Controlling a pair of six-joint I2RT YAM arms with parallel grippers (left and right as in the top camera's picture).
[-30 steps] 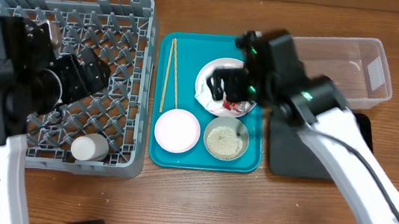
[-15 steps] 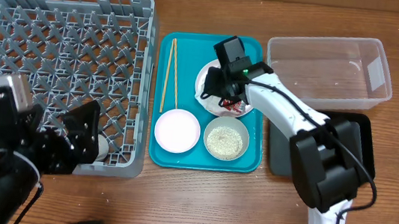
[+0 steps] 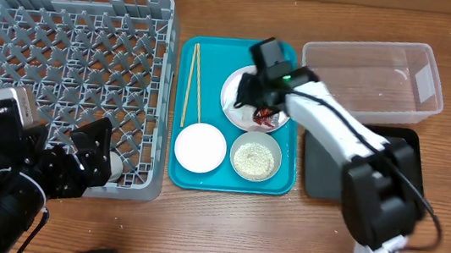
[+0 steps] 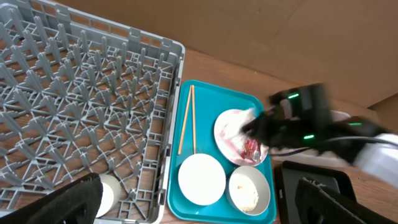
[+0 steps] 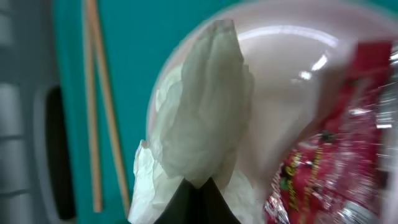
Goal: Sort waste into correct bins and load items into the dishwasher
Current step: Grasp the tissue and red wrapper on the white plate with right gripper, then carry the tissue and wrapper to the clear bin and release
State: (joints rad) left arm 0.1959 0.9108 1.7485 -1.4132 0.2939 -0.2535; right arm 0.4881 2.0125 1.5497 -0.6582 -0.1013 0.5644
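Note:
My right gripper [image 3: 246,95] is over the round white plate [image 3: 234,87] on the teal tray, shut on the crumpled white scrap [image 5: 205,118], which bunches up from the pinched fingertips [image 5: 199,190]. The red sauce packet [image 5: 336,180] lies on the plate just right of the scrap. Two chopsticks [image 3: 192,84] lie on the tray's left side. In front of the plate stand a plain white bowl [image 3: 200,147] and a bowl holding rice grains [image 3: 256,157]. My left gripper [image 4: 200,186] hangs open, high at the front left. A white cup [image 4: 109,193] sits in the grey dish rack [image 3: 64,48].
The clear tub [image 3: 376,75] stands at the back right, with the black tray [image 3: 322,172] in front of it, partly under my right arm. The teal tray [image 3: 283,180] lies between the rack and these bins. Bare wood runs along the table's front edge.
My right gripper has closed on the white scrap on the plate. My left arm drew back from over the rack to the front left a second ago and has held still since.

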